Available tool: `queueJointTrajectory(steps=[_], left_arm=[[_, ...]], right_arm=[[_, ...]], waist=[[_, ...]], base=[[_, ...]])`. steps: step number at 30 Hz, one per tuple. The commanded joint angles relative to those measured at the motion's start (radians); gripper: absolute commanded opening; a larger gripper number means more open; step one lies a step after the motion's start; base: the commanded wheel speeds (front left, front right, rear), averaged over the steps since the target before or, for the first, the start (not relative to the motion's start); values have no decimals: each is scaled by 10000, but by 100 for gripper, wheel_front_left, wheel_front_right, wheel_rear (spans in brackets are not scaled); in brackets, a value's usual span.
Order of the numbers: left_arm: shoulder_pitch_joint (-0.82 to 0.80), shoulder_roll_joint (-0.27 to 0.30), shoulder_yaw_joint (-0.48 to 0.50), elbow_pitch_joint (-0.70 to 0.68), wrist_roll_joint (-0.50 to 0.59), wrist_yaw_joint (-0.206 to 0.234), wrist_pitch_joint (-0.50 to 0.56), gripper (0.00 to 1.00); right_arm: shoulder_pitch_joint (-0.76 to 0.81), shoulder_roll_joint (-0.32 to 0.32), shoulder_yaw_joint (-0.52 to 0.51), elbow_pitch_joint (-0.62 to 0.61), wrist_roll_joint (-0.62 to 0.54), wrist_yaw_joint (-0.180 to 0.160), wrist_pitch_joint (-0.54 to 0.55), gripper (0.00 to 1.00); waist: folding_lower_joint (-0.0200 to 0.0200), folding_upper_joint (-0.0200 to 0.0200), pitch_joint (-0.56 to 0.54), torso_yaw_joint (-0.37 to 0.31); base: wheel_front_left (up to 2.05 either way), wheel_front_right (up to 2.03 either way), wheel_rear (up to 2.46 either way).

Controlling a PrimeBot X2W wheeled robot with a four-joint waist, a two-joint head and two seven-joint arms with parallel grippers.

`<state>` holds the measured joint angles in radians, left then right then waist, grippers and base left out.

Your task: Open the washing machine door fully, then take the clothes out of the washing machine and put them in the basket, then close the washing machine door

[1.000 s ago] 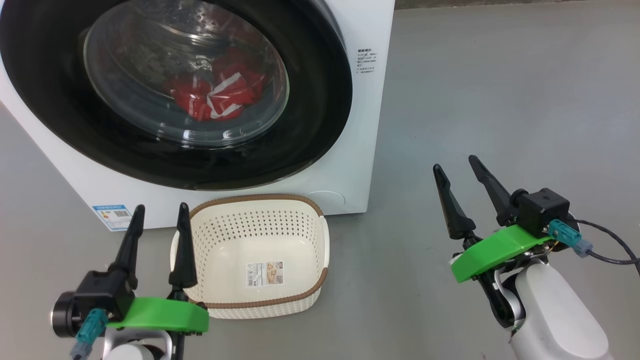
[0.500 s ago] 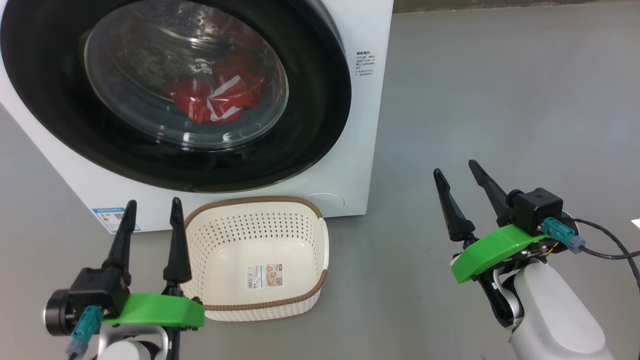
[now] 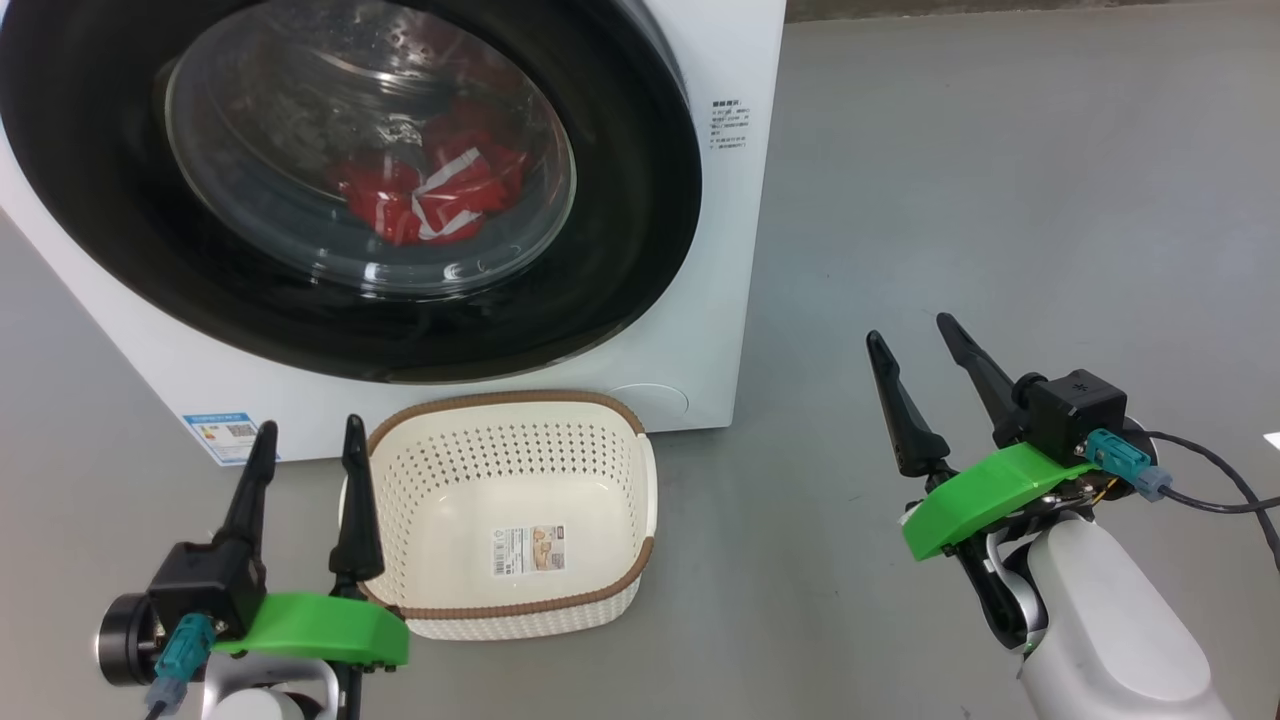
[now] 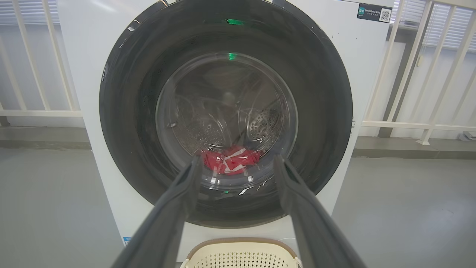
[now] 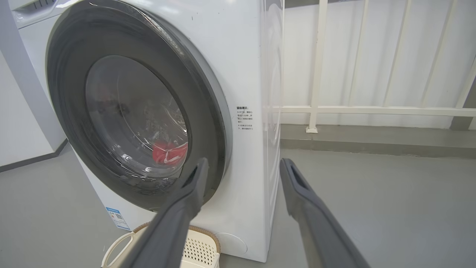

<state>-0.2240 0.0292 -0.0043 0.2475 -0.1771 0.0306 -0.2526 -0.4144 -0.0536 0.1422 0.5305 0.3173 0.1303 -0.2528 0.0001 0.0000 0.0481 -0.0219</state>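
Observation:
The white washing machine (image 3: 720, 250) fills the upper left of the head view. Its round black door (image 3: 620, 280) sits shut against the front. Through the glass window, red clothes (image 3: 440, 195) with white stripes lie low in the drum, also the clothes (image 4: 230, 162) in the left wrist view. The cream basket (image 3: 640, 500) stands on the floor right in front of the machine, with nothing in it but a label sticker. My left gripper (image 3: 308, 432) hovers open at the basket's left rim. My right gripper (image 3: 910, 332) stands open over bare floor, right of the machine.
Grey floor (image 3: 1000, 200) stretches right of the machine. A white railing (image 5: 372, 110) and wall run behind the machine. A black cable (image 3: 1220, 500) trails from my right wrist. A blue label sticker (image 3: 225, 432) marks the machine's lower left corner.
My left gripper has dropped back a little and drifted slightly; the right gripper has barely shifted. Door, clothes and basket stand as before.

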Motion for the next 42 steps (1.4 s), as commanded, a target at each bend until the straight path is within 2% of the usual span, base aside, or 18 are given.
queueJointTrajectory(steps=[1,18,19,20,21,22,23,24,32,42], left_arm=[[-198,210,305,-169,0,75,-91,100],[-317,210,120,-317,-24,44,-91,100],[-324,210,97,-349,-42,41,-91,100],[-324,210,97,-349,-42,41,-91,100],[-332,210,77,-387,-60,39,-91,100],[-337,210,57,-440,-67,39,-91,100],[-342,210,33,-506,-68,40,-91,100],[-350,210,2,-581,-70,40,-91,100],[-466,210,-348,-1370,-103,61,-91,100],[-480,210,-621,-2477,-96,140,-92,100]], right_arm=[[-278,34,187,-290,21,4,-90,100],[-384,34,-25,-813,-110,4,-90,100],[-407,34,-40,-855,-93,4,-90,93],[-407,34,-40,-855,-93,4,-90,93],[-432,34,-54,-883,-90,4,-90,63],[-460,34,-68,-905,-93,4,-90,38],[-501,34,-92,-927,-94,4,-90,21],[-549,34,-124,-957,-103,4,-90,0],[-1232,34,-417,-1403,205,4,-90,0],[-2295,34,-467,-1404,2435,4,-90,0]], waist=[[-1,0,10,6],[-1,0,677,214],[-1,0,738,225],[-1,0,738,225],[-1,0,800,242],[-1,0,866,264],[-1,0,942,289],[-1,0,1025,320],[-1,0,1869,582],[-1,0,2730,802]], base=[[0,0,0],[0,0,0],[0,0,0],[0,0,0],[0,0,0],[0,0,0],[0,0,0],[0,0,0],[0,0,0],[0,0,0]])
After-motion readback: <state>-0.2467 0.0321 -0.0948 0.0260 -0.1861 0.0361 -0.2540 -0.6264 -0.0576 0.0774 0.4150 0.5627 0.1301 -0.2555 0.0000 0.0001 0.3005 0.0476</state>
